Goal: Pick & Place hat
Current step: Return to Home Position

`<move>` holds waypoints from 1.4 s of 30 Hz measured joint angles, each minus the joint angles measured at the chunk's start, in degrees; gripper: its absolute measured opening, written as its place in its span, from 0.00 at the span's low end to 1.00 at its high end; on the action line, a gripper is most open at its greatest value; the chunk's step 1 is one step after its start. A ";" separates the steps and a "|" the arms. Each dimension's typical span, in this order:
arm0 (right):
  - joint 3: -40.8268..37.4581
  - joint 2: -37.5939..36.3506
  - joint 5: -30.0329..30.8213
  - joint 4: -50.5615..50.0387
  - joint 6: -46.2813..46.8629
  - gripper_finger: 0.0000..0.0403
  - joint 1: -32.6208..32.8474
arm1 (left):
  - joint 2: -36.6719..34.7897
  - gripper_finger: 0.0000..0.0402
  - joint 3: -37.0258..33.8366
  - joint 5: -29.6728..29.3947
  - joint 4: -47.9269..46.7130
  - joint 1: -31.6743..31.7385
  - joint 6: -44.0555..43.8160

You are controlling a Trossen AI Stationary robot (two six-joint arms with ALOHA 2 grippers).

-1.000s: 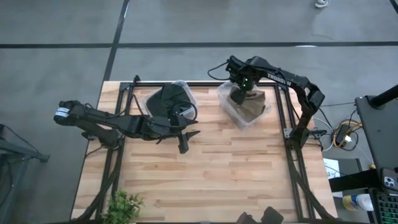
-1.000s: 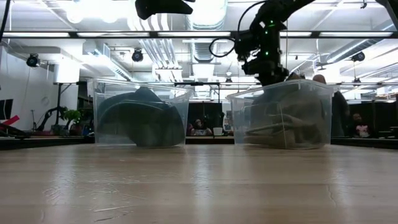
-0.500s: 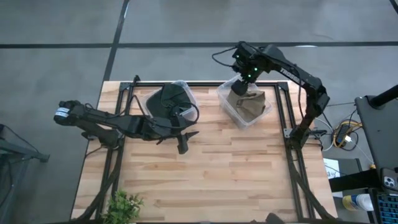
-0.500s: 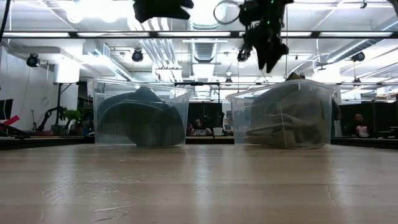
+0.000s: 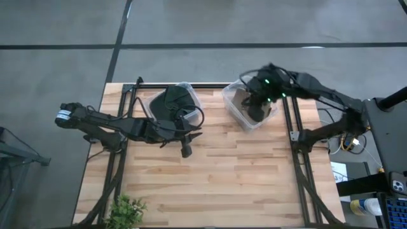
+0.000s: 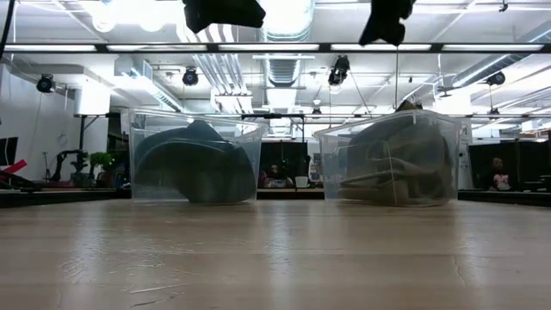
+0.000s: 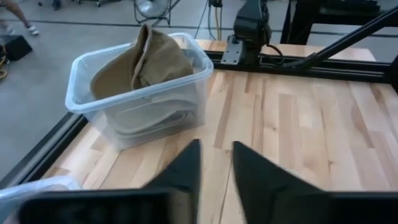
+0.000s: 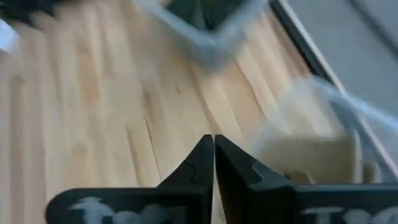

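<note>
Black cap (image 5: 170, 102) sits in the left transparent bin (image 5: 191, 88), brown cap (image 7: 144, 59) in the right transparent bin (image 7: 155, 109).
From my station I see the brown cap heaped up, its crown poking above the rim, and the two bins standing apart along one edge of the tabletop (image 5: 222, 184). My left hand (image 7: 216, 144) hangs over bare wood just beside the left bin, its fingers a narrow gap apart and holding nothing. My right hand (image 8: 213, 138) is over the right bin, fingertips pressed together on nothing. The low view puts both hands high above the bins.
</note>
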 joint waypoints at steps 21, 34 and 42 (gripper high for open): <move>-42.13 -37.45 0.05 43.15 -5.93 0.02 17.81 | -7.83 0.00 -11.57 8.18 13.90 0.13 5.06; -55.63 -51.65 0.27 48.46 -10.51 0.02 21.74 | -29.21 0.00 -38.39 11.94 35.31 0.11 2.98; -62.75 -55.64 0.19 50.97 -10.43 0.02 21.75 | -35.37 0.00 -50.66 14.67 46.06 0.26 3.39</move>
